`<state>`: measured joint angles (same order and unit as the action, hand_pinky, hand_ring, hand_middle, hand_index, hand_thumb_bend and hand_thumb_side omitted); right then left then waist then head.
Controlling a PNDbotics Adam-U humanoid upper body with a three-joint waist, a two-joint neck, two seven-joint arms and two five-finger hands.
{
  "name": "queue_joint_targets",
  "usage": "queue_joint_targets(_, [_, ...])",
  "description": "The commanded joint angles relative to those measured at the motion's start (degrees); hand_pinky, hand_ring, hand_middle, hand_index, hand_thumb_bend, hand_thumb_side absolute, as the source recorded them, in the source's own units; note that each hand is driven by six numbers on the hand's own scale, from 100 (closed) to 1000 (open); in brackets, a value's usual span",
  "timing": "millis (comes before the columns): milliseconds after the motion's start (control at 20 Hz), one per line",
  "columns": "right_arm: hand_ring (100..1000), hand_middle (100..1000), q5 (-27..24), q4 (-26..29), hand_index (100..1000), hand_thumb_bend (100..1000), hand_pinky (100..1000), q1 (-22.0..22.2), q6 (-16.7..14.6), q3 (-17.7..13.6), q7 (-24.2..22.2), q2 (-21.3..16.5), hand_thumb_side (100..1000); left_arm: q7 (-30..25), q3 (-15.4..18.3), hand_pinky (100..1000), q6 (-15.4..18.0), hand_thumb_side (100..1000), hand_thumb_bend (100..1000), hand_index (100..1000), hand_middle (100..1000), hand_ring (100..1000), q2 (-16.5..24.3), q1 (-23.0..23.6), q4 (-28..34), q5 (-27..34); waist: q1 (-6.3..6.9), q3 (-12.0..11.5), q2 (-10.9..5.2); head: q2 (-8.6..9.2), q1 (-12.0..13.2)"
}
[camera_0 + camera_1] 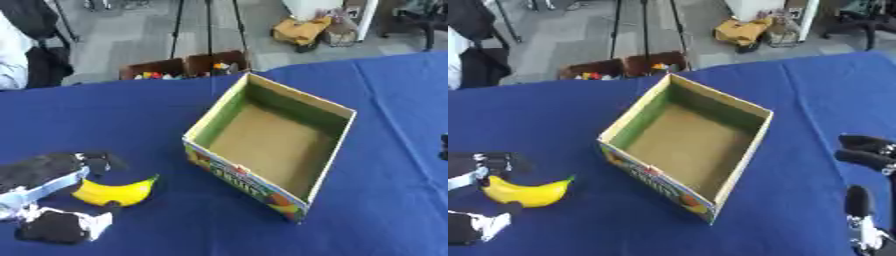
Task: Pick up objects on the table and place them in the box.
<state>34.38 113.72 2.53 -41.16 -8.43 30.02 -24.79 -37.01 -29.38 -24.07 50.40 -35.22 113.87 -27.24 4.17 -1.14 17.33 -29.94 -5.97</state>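
A yellow banana [120, 192] lies on the blue tablecloth at the lower left. My left hand [44, 172] comes in from the left edge and straddles the banana's left end, fingers [98, 161] behind it and thumb [66, 225] in front; it is open and the banana rests on the cloth. An open cardboard box [337, 150] with fruit print on its front wall stands in the middle, turned cornerwise, with nothing inside. My right hand [868, 150] shows at the right edge, open and holding nothing.
Blue cloth [131, 115] covers the whole table. Beyond the far edge stand two brown crates [179, 66] holding colourful items, tripod legs and a yellow bag [302, 30] on the floor. Bare cloth lies between banana and box.
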Motion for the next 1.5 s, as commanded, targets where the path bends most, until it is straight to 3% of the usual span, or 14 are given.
queue_joint_targets(50, [717, 545, -0.4, 0.9, 717, 100, 623, -0.3, -9.0, 0.0, 8.5, -0.6, 870, -0.8, 0.6, 762, -0.6, 485, 100, 956, 927, 870, 0.9, -0.2, 0.7, -1.9, -0.12, 0.1, -0.66, 0.9, 0.2])
queue_joint_targets(650, [715, 539, -0.4, 0.9, 713, 100, 622, -0.8, -9.0, 0.3, 7.9, -0.2, 874, -2.2, 0.7, 773, -0.6, 478, 100, 976, 939, 887, -0.1, 0.3, -3.0, -5.1, -0.04, 0.5, 0.01, 1.66, 0.6])
queue_joint_targets(900, [715, 538, -0.4, 0.9, 712, 100, 621, -0.9, -8.9, 0.4, 7.8, 0.0, 875, -1.5, 0.6, 771, -0.5, 491, 100, 943, 911, 883, -1.1, 0.0, -6.1, -5.6, -0.06, 0.6, 0.17, 1.91, 0.8])
queue_joint_targets(1300, [714, 534, -0.3, 0.9, 710, 100, 620, -1.1, -8.7, 0.6, 7.4, 0.5, 878, -1.1, 0.0, 774, 1.9, 475, 100, 901, 907, 885, -2.5, -0.6, -9.9, -5.8, 0.04, 0.9, 0.52, 2.27, 1.0])
queue_joint_targets(1500, [715, 533, -0.3, 0.9, 709, 100, 620, -1.2, -8.7, 0.7, 7.3, 0.7, 879, -1.5, -0.4, 778, 3.1, 471, 100, 939, 904, 888, -3.2, -1.1, -11.7, -6.1, 0.08, 1.1, 0.69, 2.37, 1.1])
